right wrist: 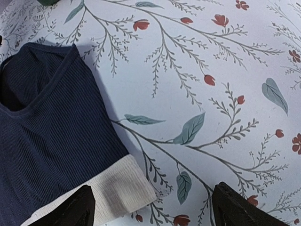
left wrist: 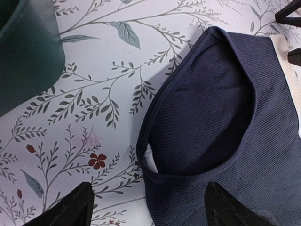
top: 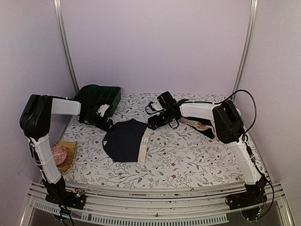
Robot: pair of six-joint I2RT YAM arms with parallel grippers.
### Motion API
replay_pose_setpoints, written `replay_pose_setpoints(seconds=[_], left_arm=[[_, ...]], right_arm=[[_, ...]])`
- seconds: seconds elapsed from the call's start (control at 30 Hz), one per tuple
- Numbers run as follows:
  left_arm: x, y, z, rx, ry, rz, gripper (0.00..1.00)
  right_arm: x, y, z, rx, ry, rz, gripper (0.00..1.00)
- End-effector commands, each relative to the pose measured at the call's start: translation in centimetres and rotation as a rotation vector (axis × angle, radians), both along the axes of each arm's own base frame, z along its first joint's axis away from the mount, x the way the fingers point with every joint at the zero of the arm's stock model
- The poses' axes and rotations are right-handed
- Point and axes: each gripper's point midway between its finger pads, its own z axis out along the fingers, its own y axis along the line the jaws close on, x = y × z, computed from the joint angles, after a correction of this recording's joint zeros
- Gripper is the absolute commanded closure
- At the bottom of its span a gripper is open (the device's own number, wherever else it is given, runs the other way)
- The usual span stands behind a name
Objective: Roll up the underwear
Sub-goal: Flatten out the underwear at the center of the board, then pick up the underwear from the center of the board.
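A dark navy underwear (top: 123, 140) with a cream waistband (top: 146, 143) lies flat on the floral table between both arms. It fills the right of the left wrist view (left wrist: 225, 122), leg opening up, and the left of the right wrist view (right wrist: 51, 132), where its cream band (right wrist: 117, 190) ends. My left gripper (top: 107, 124) is open over its far left edge (left wrist: 148, 207), nothing held. My right gripper (top: 154, 123) is open over the waistband's far end (right wrist: 150, 209), nothing held. A cream-beige garment (top: 197, 123) lies under the right arm.
A dark green compartment tray (top: 99, 98) stands at the back left, its corner in the left wrist view (left wrist: 26, 52). A pink knitted ball (top: 59, 153) sits in a woven basket (top: 69, 151) at the table's left edge.
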Motion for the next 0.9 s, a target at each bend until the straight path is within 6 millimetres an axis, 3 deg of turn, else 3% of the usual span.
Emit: replay_pose_setpoints(seconds=[0.0, 0.2, 0.33, 0.53, 0.67, 0.73, 0.87], left_arm=[[1.1, -0.3, 2.9, -0.022, -0.093, -0.009, 0.16], [1.0, -0.4, 2.9, -0.03, -0.104, -0.013, 0.16], [0.9, -0.6, 2.8, -0.029, -0.106, -0.019, 0.16], [0.9, -0.5, 2.9, -0.024, -0.117, -0.019, 0.16], [0.8, -0.6, 3.0, -0.027, -0.118, -0.025, 0.16], [1.0, -0.7, 3.1, -0.028, -0.123, -0.027, 0.16], [1.0, -0.9, 3.5, -0.035, -0.132, -0.035, 0.16]], right_arm=[[-0.4, 1.1, -1.8, 0.053, 0.074, 0.015, 0.15], [-1.3, 1.5, -2.7, 0.073, 0.12, 0.037, 0.33], [-1.5, 1.6, -2.9, 0.083, 0.135, 0.047, 0.52], [-1.7, 1.7, -3.2, 0.084, 0.141, 0.054, 0.65], [-1.5, 1.4, -3.4, 0.069, 0.133, 0.046, 0.88], [-1.0, 1.2, -3.1, 0.057, 0.107, 0.038, 0.98], [0.8, 0.8, -0.4, 0.03, -0.016, 0.024, 0.99]])
